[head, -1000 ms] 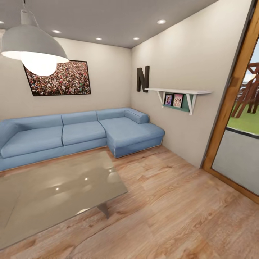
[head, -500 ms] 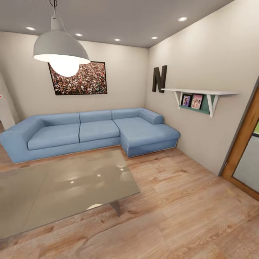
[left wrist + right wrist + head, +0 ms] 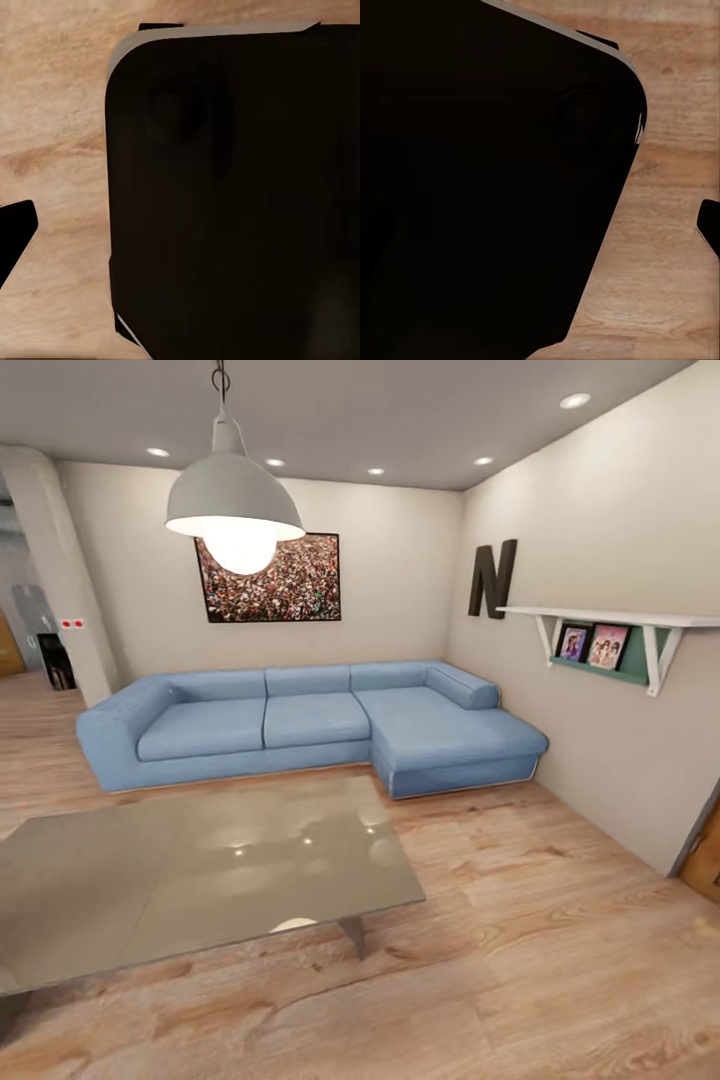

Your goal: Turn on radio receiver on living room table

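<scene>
I am looking into the living room over a light wood plank floor point(image 3: 560, 930). The low coffee table point(image 3: 200, 880) with its glossy grey-beige top stands at the near left, cut off by the picture's left edge. The part of its top that I see is bare, and the radio receiver is out of view. Behind the table runs a pale-blue corner sofa point(image 3: 300, 720), under the crowd picture point(image 3: 268, 578). In both wrist views a dark part of my own body point(image 3: 240, 195) point(image 3: 480, 172) hangs over wood floor, with a black sliver at the picture's edge.
A white pendant lamp point(image 3: 234, 510) hangs above the table. On the right wall are a letter N point(image 3: 492, 580) and a white shelf point(image 3: 610, 618) with photo frames. A beige pillar point(image 3: 60, 590) stands far left. Open floor lies right of the table.
The head camera has swung left: sofa, table and lamp sit further right in the picture, the glass door has nearly left at right, and the pillar has come in at left.
</scene>
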Controlling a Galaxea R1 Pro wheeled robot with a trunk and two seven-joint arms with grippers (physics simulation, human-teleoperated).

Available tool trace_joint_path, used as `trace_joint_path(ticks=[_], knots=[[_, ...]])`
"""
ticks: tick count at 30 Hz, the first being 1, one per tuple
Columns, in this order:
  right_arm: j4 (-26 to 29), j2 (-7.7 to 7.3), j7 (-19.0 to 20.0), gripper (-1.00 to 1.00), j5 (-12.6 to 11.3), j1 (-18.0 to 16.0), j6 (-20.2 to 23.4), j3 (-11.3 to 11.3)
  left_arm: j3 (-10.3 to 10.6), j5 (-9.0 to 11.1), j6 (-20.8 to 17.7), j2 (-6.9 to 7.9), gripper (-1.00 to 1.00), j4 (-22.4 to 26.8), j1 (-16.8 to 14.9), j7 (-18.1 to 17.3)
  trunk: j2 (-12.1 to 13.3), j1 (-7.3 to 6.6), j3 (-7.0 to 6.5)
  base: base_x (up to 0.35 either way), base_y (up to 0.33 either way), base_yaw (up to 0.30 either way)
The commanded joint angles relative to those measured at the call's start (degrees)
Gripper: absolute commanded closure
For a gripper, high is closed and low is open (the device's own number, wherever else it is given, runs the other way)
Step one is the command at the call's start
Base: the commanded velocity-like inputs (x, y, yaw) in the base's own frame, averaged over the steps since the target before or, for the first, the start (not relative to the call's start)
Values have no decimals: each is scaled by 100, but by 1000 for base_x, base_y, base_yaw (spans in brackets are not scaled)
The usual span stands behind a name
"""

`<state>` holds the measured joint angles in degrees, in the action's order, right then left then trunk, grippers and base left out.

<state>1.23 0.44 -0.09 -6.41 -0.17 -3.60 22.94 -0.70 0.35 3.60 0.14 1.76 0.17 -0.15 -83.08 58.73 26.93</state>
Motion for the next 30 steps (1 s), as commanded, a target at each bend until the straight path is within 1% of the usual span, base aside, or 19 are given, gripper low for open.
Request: trace_joint_path(ticks=[1,30], knots=[[0,0,0,-100,0,0,0,0,0,0,0,1,-100,0,0,1,0,0,0,0,0,272],[0,1,0,-100,-1,0,0,0,0,0,0,-5,-100,0,0,-1,0,0,0,0,0,272]])
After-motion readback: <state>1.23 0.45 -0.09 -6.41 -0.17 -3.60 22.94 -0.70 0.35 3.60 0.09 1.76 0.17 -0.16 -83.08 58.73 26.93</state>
